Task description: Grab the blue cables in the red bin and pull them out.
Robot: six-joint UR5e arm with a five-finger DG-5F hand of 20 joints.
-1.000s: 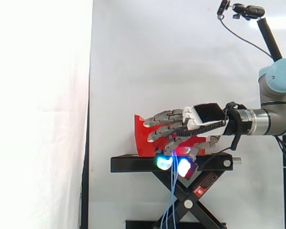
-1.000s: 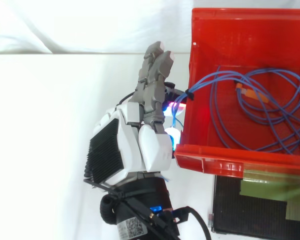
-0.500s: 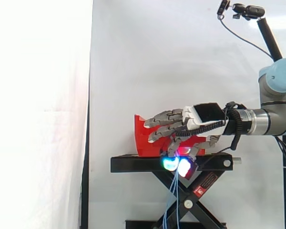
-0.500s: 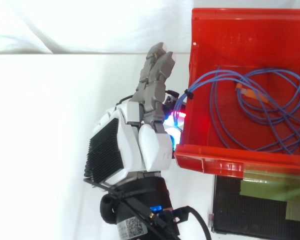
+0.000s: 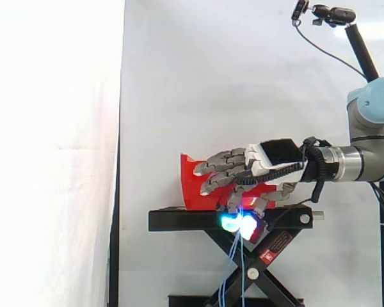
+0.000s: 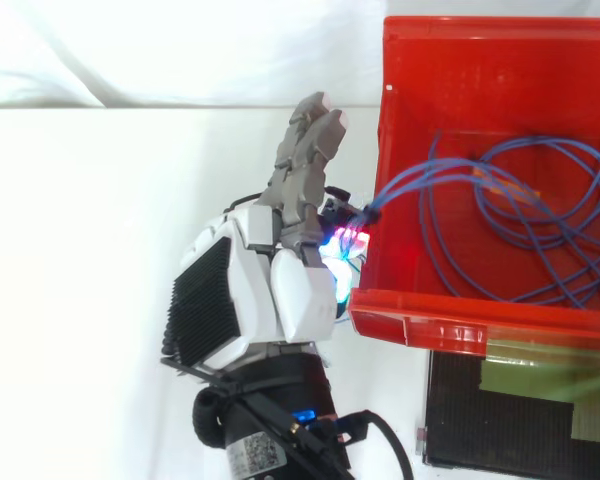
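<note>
text: none legible | red label (image 5: 277, 243) on stand (image 5: 179, 220): unreadable | wrist sticker (image 6: 253, 459): unreadable

The blue cables (image 6: 540, 228) lay in loose, tangled loops inside the open red bin (image 6: 450, 320) at the top view's right. One bunched bundle crossed the bin's left wall. In the side view, thin strands hung down at lower centre.

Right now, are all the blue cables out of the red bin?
No, most of the blue cables lie coiled inside the red bin, and just one bundle crosses its wall to the hand.
</note>
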